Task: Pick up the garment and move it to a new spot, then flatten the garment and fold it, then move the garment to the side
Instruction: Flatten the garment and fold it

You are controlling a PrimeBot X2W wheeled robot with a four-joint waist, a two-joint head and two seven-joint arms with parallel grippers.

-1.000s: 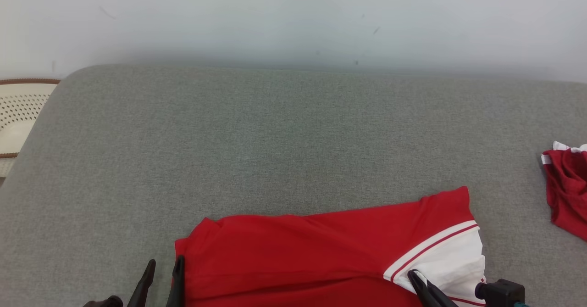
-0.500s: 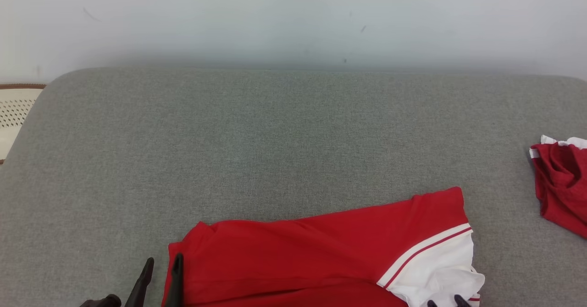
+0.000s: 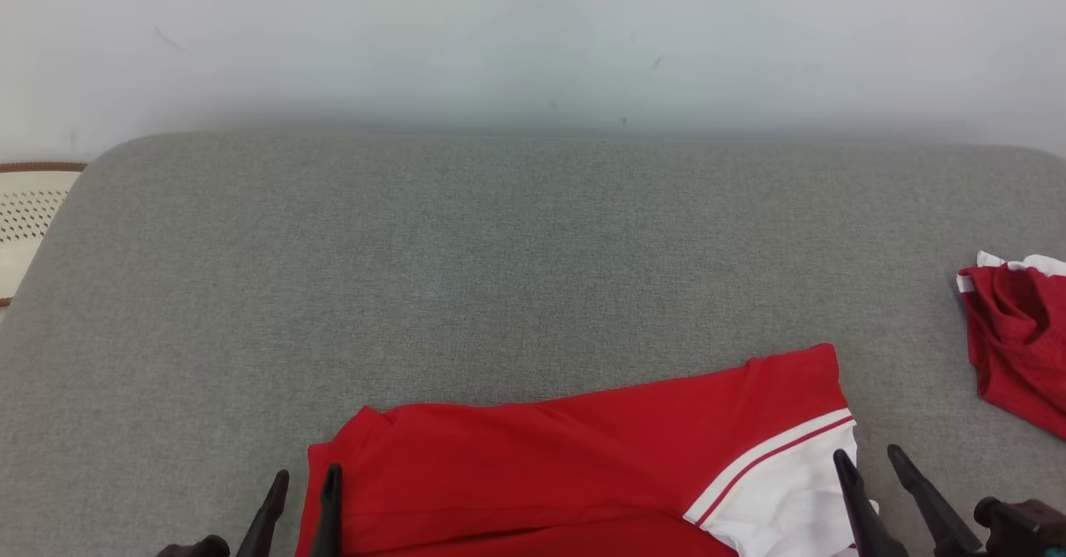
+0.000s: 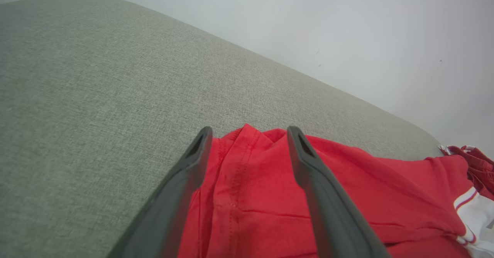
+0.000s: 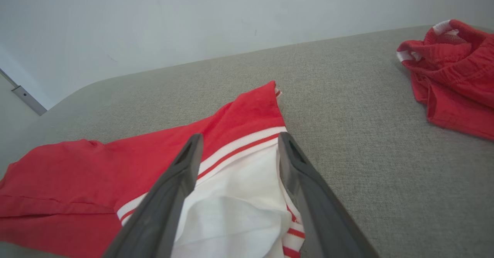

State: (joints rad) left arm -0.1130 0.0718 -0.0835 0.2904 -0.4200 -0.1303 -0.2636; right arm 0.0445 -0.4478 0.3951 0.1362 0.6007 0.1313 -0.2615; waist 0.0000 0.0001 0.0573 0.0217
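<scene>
2 garments (image 3: 566, 465) (image 3: 1016, 340) — 2 pincers (image 3: 308, 471) (image 3: 866, 451) — 1 cushion (image 3: 500, 274)

Red garment (image 3: 541, 457), white red-striped panel (image 3: 783, 511), grey woven surface (image 3: 500, 249)

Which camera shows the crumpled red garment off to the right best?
The right wrist view: the crumpled red garment is large there, its folds and white trim clear, though the frame edge crops it. The head view has the garment smaller, cut by the right edge. The left wrist view catches just a sliver.
</scene>
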